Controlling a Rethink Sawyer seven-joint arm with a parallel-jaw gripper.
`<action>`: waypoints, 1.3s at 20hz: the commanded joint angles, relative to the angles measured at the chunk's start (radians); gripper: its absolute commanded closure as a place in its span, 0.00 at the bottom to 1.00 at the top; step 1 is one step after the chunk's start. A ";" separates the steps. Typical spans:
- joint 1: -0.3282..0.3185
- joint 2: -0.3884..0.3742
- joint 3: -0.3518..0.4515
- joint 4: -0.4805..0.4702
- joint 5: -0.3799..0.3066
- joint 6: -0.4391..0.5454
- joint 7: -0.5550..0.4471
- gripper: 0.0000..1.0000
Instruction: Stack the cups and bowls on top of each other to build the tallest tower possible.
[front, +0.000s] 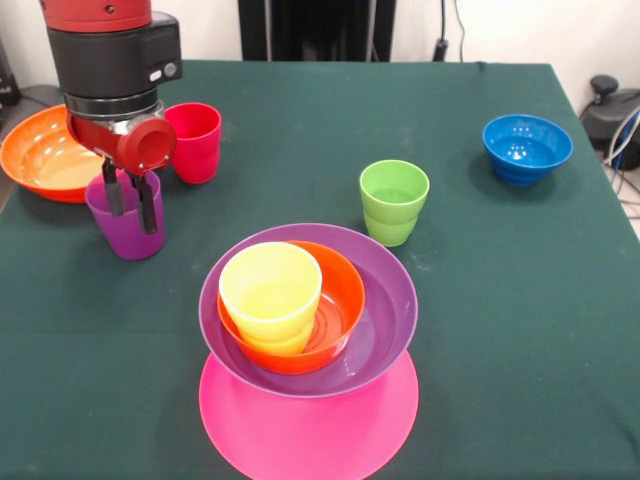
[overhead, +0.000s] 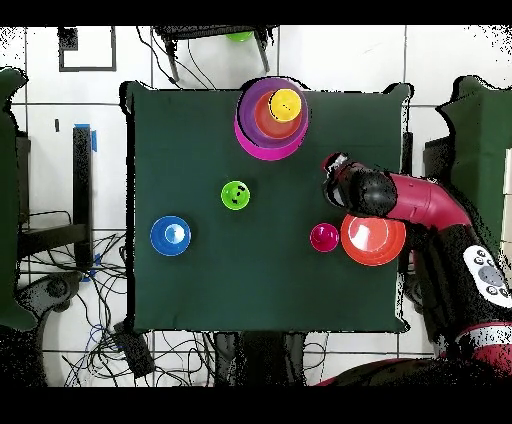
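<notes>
Your gripper (front: 130, 205) has its fingers narrowly straddling the purple cup's (front: 124, 232) rim, at ten o'clock from the tower (front: 305, 330); red cup (front: 194, 141) sits just beyond.

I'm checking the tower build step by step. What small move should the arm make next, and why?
Probably close the hand on the purple cup and lift it. Its two fingers straddle the cup's rim, one seemingly inside and one outside, apparently not yet clamped. The tower already holds the yellow cup on top, so the purple cup looks like the next piece.
</notes>
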 joint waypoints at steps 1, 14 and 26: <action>0.004 0.048 0.018 -0.003 -0.088 0.079 -0.214 0.00; 0.016 -0.073 -0.003 0.091 -0.065 0.107 -0.173 0.00; 0.011 -0.086 -0.006 0.135 -0.072 0.088 -0.152 0.00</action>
